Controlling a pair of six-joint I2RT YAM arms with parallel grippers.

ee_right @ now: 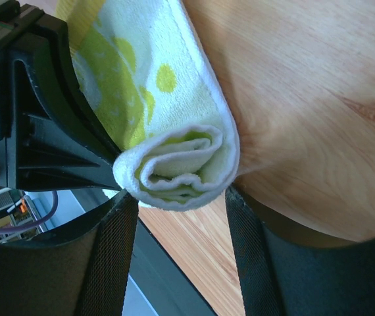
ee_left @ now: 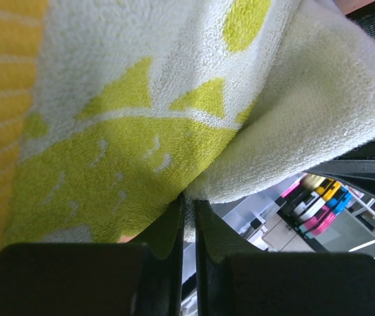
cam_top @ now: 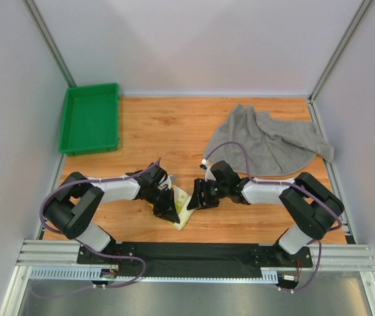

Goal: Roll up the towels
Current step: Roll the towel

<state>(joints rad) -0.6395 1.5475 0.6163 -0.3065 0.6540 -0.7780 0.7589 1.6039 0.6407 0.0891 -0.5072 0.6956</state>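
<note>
The small white-yellow towel [cam_top: 183, 212] with a green-yellow print lies rolled near the front edge, between the two grippers. My left gripper [cam_top: 169, 205] is shut on a thin fold of it [ee_left: 141, 99], pinched between nearly touching fingertips [ee_left: 191, 197]. My right gripper [cam_top: 199, 196] faces the roll's other end. There the spiral end of the roll [ee_right: 168, 158] sits just at the tips of the open right gripper [ee_right: 177, 196], with its fingers on either side and not clamped. The large grey towel [cam_top: 273, 141] lies crumpled at the back right, away from both grippers.
A green tray [cam_top: 90, 118] stands at the back left of the wooden table [cam_top: 161, 131]. The black mounting bar and metal rail [cam_top: 194, 253] run along the near edge, close under the roll. Walls enclose the table on three sides.
</note>
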